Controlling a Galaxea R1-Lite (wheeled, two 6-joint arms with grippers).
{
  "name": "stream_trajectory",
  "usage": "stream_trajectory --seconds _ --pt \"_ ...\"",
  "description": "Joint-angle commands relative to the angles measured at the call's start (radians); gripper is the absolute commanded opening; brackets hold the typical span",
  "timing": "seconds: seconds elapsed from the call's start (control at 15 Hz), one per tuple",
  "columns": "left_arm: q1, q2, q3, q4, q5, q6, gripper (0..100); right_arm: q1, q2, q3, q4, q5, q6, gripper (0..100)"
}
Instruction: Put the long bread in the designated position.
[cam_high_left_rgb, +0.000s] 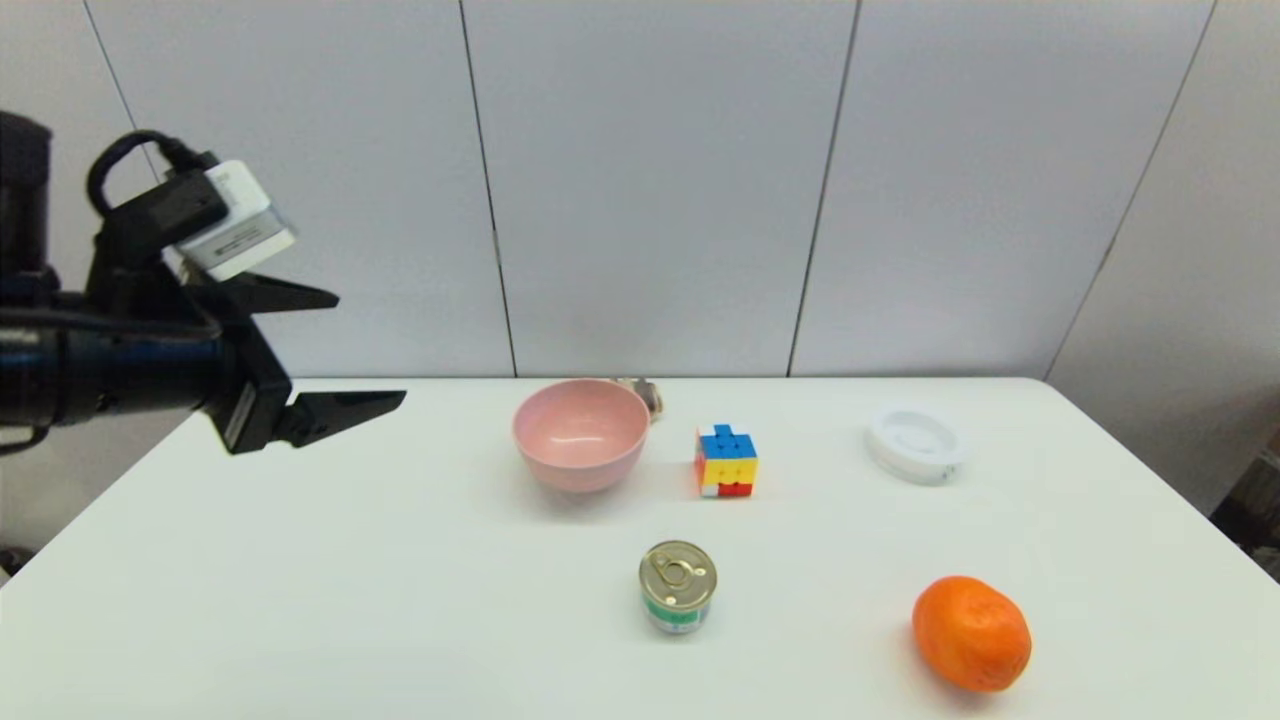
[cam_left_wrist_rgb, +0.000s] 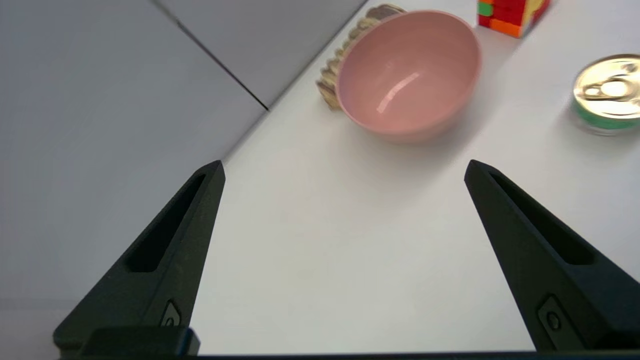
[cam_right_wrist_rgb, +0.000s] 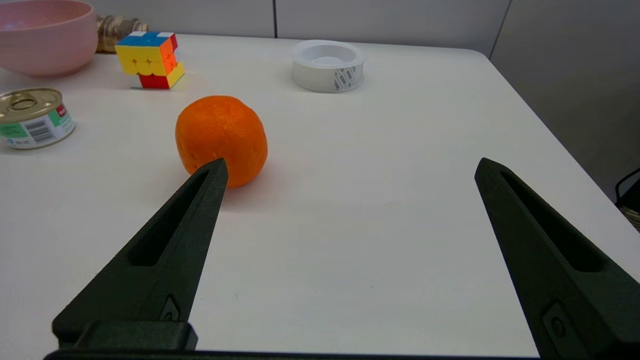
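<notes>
Brown-and-cream ridged long bread (cam_left_wrist_rgb: 345, 55), lying flat on the white table (cam_high_left_rgb: 400, 600) right behind the pink bowl (cam_high_left_rgb: 581, 432), against the table's far edge by the grey wall. Mostly hidden by the bowl in the head view, only one end (cam_high_left_rgb: 645, 395) poking out at the bowl's right rim. Long axis seemingly running left-right along the back edge, ends pointing to either side; whether touching the bowl, impossible to tell.

Left gripper (cam_high_left_rgb: 345, 350) raised above the table's far left corner, turned on its side, fingers spread wide, holding nothing, well apart from the bowl and bread. Right gripper (cam_right_wrist_rgb: 350, 167) low over the table's near right part, fingers likewise spread wide and empty, orange (cam_right_wrist_rgb: 221, 140) just beyond its left finger.

Colourful puzzle cube (cam_high_left_rgb: 726, 461) right of the bowl, white tape roll (cam_high_left_rgb: 915, 445) farther right, tin can (cam_high_left_rgb: 677, 585) nearer the front.
</notes>
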Motion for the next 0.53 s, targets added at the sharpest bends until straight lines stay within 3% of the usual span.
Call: stream_trajectory --seconds 0.07,0.27,0.53 --pt "0.015 -0.395 0.45 -0.352 0.098 -0.243 100 0.0 0.001 0.0 0.0 0.001 0.0 100" --pt "0.017 -0.617 0.614 -0.397 0.241 -0.265 100 0.0 0.001 0.0 0.0 0.001 0.0 100" --pt "0.08 -0.887 0.77 -0.383 0.25 -0.269 100 0.0 0.001 0.0 0.0 0.001 -0.001 100"
